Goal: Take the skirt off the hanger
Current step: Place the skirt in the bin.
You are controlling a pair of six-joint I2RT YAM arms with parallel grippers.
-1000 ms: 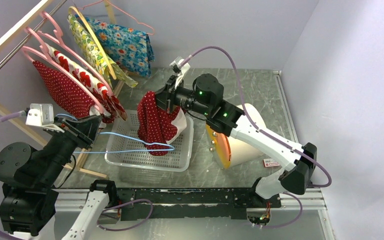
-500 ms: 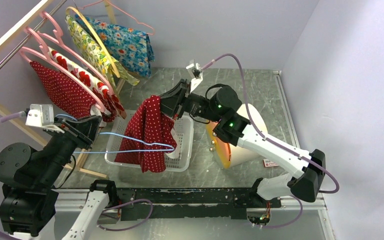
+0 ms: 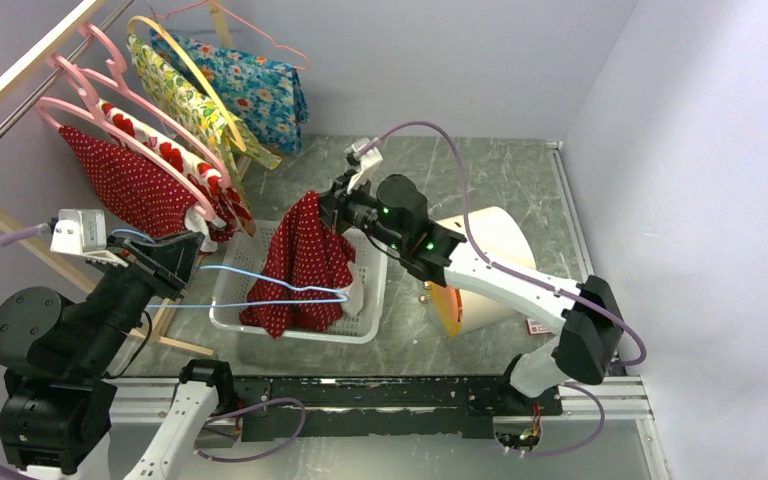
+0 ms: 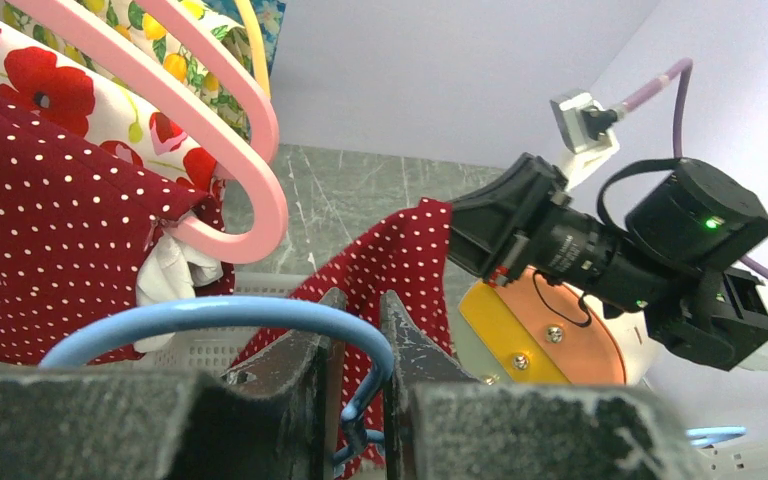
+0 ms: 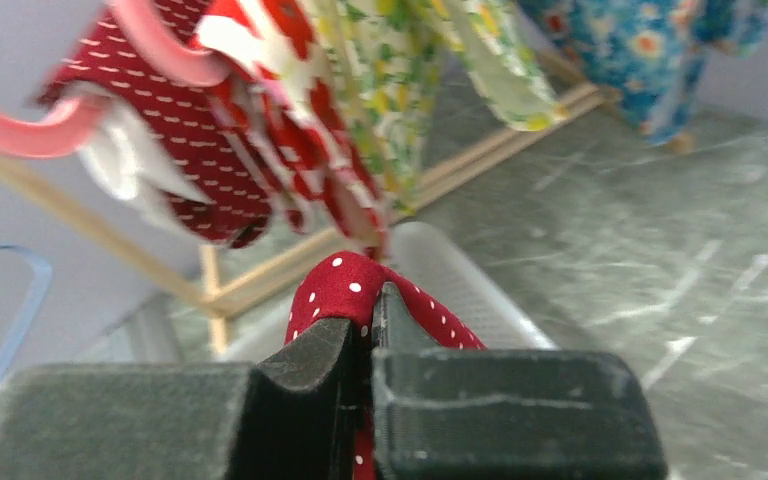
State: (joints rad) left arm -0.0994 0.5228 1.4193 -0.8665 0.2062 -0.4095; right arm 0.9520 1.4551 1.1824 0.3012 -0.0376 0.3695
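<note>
The skirt [image 3: 300, 262] is red with white dots and hangs over the white basket. My right gripper [image 3: 332, 207] is shut on its top edge, and a fold of the skirt [image 5: 345, 285] bulges over the right gripper [image 5: 372, 318]. A thin blue wire hanger [image 3: 260, 285] reaches from the left across the skirt's lower half. My left gripper [image 3: 190, 262] is shut on its hook. In the left wrist view the hanger [image 4: 260, 312] curves down between the fingers of the left gripper [image 4: 357, 305], with the skirt [image 4: 400, 250] behind. I cannot tell whether the skirt still hangs on the wire.
The white basket [image 3: 360, 330] lies under the skirt. A wooden rack [image 3: 20, 75] at the left carries pink hangers [image 3: 110, 130] with a red dotted and several floral garments [image 3: 250, 85]. A white cone with a yellow-orange disc [image 3: 445, 300] lies right of the basket.
The right arm came down, and the skirt now trails lower toward the basket's front left. The left gripper and the hanger have stayed put.
</note>
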